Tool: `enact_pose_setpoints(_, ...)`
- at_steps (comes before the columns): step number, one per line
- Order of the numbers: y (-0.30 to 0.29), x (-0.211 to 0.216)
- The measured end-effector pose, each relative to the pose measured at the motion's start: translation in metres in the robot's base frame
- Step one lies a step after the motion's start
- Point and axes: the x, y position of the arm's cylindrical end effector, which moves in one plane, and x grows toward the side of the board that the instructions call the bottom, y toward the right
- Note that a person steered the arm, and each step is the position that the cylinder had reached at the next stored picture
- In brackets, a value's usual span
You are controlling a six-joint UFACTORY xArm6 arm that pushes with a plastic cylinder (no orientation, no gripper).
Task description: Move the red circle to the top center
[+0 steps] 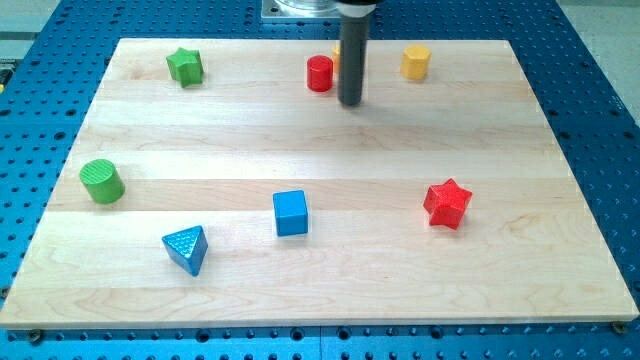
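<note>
The red circle (320, 73), a short red cylinder, stands near the view's top centre of the wooden board (320, 290). My tip (350, 102) is at the end of the dark rod, just to the right of and slightly below the red circle, with a small gap between them. A yellow block shows only as a sliver behind the rod, right of the red circle.
A green star (185, 66) is at the top left, a yellow hexagon-like block (416, 62) at the top right. A green cylinder (102, 181) is at the left, a blue triangle (187, 248) and blue cube (291, 212) at the bottom, a red star (447, 203) at the right.
</note>
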Motion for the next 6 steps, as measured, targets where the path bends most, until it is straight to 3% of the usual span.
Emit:
enact_pose_setpoints(1,-0.035,-0.021)
enact_pose_setpoints(2,-0.064,-0.015)
enact_pose_setpoints(3,-0.038,-0.002)
enact_pose_setpoints(6,-0.106,-0.04)
